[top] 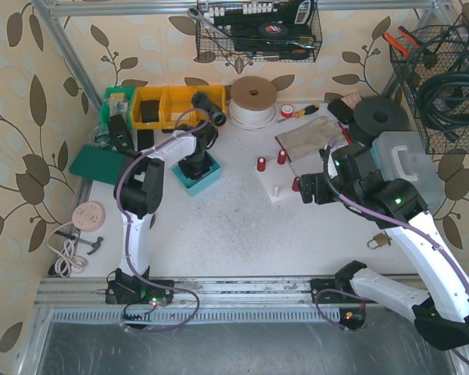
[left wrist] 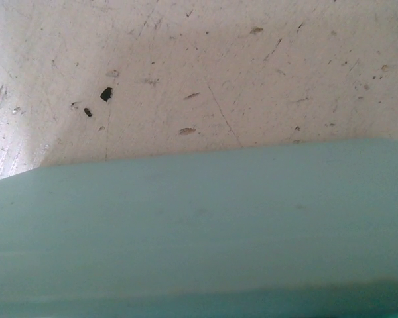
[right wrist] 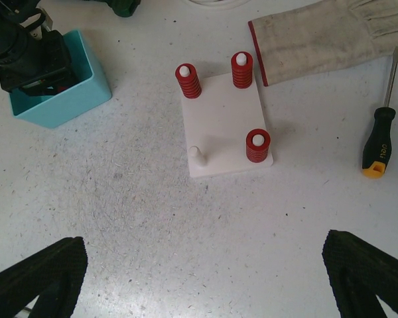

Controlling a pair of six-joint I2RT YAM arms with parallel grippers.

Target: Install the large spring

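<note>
A white base plate (right wrist: 222,126) lies on the table with four pegs. Red springs sit on three of them (right wrist: 188,80) (right wrist: 242,69) (right wrist: 257,146), and the near-left peg (right wrist: 198,156) is bare. The plate shows in the top view (top: 280,190) too. My right gripper (right wrist: 199,278) is open and empty, hovering high at the right side of the plate (top: 311,190). My left gripper (top: 195,166) reaches down into a teal bin (top: 189,186). The left wrist view shows only the bin's wall (left wrist: 199,225) and the table, with no fingers. A bit of red, likely a loose spring, shows in the bin at my left gripper's fingers.
A work glove (right wrist: 318,33) and a black-and-yellow screwdriver (right wrist: 378,139) lie beyond and right of the plate. The top view shows a tape roll (top: 253,100), yellow bins (top: 168,105), a black disc (top: 381,117), a plastic box (top: 406,160) and a padlock (top: 377,241).
</note>
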